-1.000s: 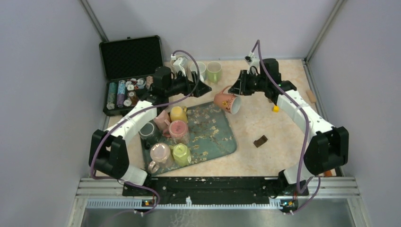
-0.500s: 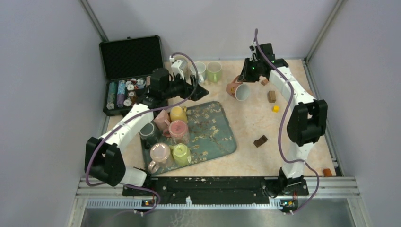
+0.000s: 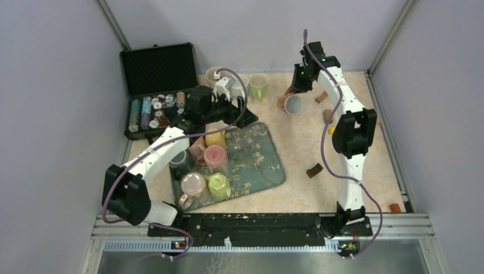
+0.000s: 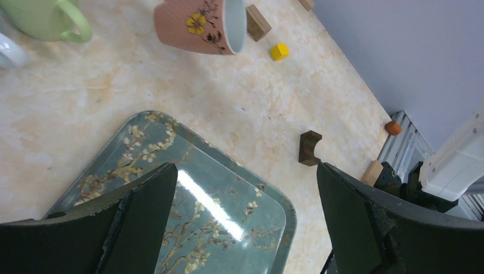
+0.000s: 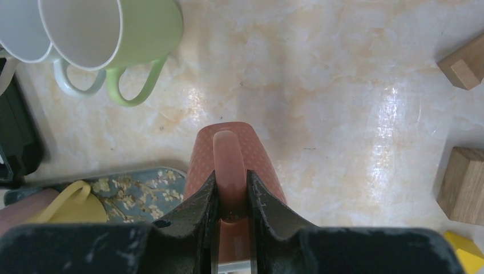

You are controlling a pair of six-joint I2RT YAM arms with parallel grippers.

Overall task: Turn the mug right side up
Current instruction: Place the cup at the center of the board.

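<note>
In your right wrist view the fingers hide the mug's [image 5: 259, 165] mouth, and your left wrist view crops its upper edge [image 4: 200, 25]; you cannot tell whether it touches the table [image 3: 319, 188]. It is at the far side [image 3: 291, 104], between the green mug [image 3: 258, 85] and the wooden blocks [image 3: 327, 116]; it is held tilted, mouth partly raised toward the near right, handle uppermost. Your right gripper [image 5: 230, 194] pinches that handle; your left gripper [image 4: 245, 171] gapes wide above the tray [image 4: 188, 188], holding nothing.
</note>
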